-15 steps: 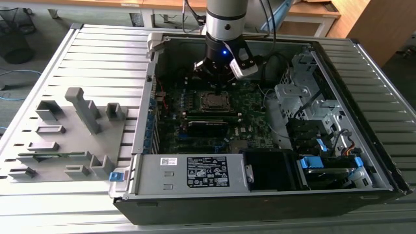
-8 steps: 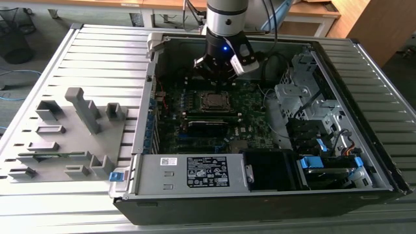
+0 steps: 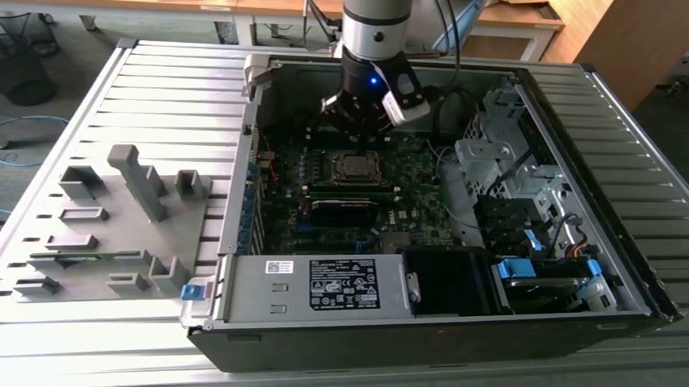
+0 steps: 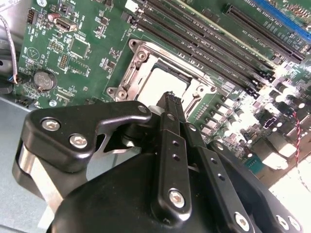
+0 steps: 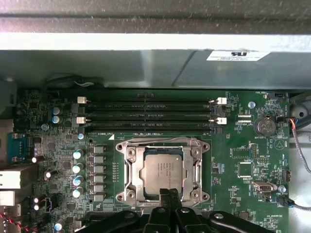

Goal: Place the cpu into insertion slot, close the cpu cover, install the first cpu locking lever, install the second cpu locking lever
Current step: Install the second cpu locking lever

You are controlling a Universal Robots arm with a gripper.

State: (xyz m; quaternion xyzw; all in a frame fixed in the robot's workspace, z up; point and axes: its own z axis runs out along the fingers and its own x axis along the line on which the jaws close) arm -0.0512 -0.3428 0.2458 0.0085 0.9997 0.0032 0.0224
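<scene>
The cpu [image 5: 163, 170] lies flat in the insertion slot [image 5: 127, 150] on the green motherboard, its silver-grey top facing up. The cpu cover [image 5: 197, 167] lies down around the chip's edges as a metal frame. My gripper [image 5: 168, 192] hangs just above the socket's edge, its two black fingers pressed together with nothing between them. In the second wrist view the gripper [image 4: 170, 97] has its tip over the rim next to the cpu [image 4: 163, 85]. In the exterior view the gripper [image 3: 364, 133] stands above the cpu [image 3: 353, 168] inside the open computer case.
Long black memory slots [image 5: 146, 114] run beside the socket, with the case wall [image 5: 146, 63] beyond them. A coin battery [image 5: 265, 127] sits on the board. The power supply [image 3: 312, 286], a drive cage [image 3: 495, 161] and a grey fixture tray [image 3: 108, 218] surround the work area.
</scene>
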